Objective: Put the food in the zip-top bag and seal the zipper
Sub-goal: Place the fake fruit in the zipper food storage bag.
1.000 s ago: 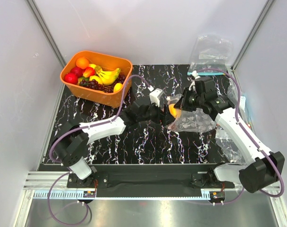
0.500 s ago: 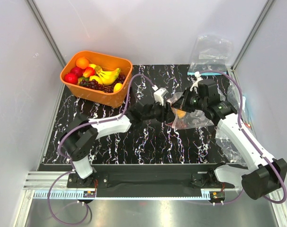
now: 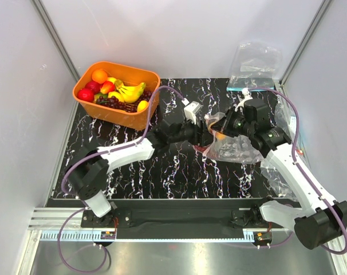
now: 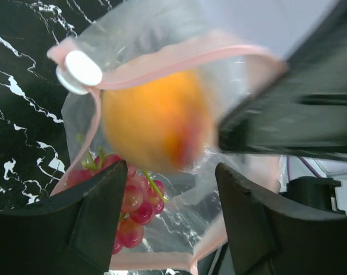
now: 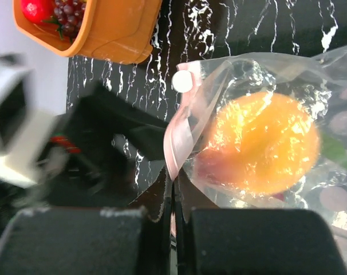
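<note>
The zip-top bag [image 3: 240,148] lies at mid-right of the mat, its mouth facing left. My right gripper [image 3: 222,125] is shut on the pink zipper strip [image 5: 179,134] and holds the mouth up. My left gripper [image 3: 206,136] is at the mouth with its jaws open. A yellow-pink peach [image 4: 153,123] shows blurred just past the fingers, inside the pink strip [image 4: 162,57], and through the plastic in the right wrist view [image 5: 262,143]. Red grapes [image 4: 127,200] lie low in the bag's mouth. More food, an orange [image 3: 99,75] and red fruits [image 3: 86,94], is in the basket.
The orange basket [image 3: 113,114] at the back left also holds a banana bunch [image 3: 130,91] and dark grapes. A clear bag with a teal strip [image 3: 255,63] leans at the back right. More clear plastic [image 3: 276,172] lies under my right arm.
My left gripper carried the peach right to the bag mouth and opened; the peach has left the fingers and is inside the mouth. My right gripper lifted the strip slightly.
</note>
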